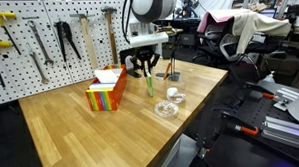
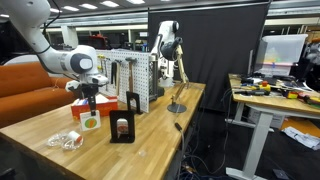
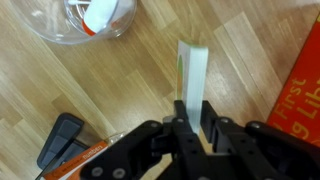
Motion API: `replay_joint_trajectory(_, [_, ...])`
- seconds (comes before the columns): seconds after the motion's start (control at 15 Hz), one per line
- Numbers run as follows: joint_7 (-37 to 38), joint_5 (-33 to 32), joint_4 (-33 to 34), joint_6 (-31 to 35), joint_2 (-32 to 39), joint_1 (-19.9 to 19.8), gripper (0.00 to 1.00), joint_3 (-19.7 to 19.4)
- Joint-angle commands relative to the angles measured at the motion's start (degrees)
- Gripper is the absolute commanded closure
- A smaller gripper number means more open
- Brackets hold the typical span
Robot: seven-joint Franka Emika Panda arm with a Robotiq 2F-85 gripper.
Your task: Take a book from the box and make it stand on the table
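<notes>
The thin green book [image 1: 148, 86] stands upright on the wooden table [image 1: 101, 135], between the box and the glass dishes. My gripper [image 1: 145, 72] is directly above it, shut on its top edge. In the wrist view the book [image 3: 190, 72] is a narrow pale strip with a green edge, clamped between the black fingers [image 3: 190, 125]. The orange-red box [image 1: 107, 92] with rainbow stripes stands just beside it; it is also at the right edge of the wrist view [image 3: 300, 90]. In an exterior view the gripper [image 2: 91, 100] hangs over the book [image 2: 91, 122] in front of the box [image 2: 80, 108].
Two clear glass dishes [image 1: 175, 95] [image 1: 166, 109] lie close to the book; one shows in the wrist view [image 3: 85, 20]. A black stand [image 2: 122, 130] is on the table nearby. A pegboard with tools [image 1: 48, 42] runs along the table's back edge.
</notes>
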Motion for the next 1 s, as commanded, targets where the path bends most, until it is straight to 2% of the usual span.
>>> replay_joint_trajectory(0.0, [-2.6,1.7,0.6,0.1,0.2,-1.5,0.47,1.3])
replay_joint_trajectory(0.4, [-3.4,2.0,0.3,-0.2,-0.5,-1.5,0.05,1.2])
replay_joint_trajectory(0.47, [-4.1,2.5,0.3,-0.3,-0.9,-1.7,0.01,1.5])
replay_joint_trajectory(0.53, [-1.7,0.9,0.4,-0.1,-0.2,-0.4,0.16,0.3])
replay_joint_trajectory(0.67, [-2.2,1.2,0.5,-0.1,-0.4,-0.5,0.02,0.5])
replay_joint_trajectory(0.93, [-2.3,1.3,0.5,-0.1,-0.4,-0.5,0.01,0.5])
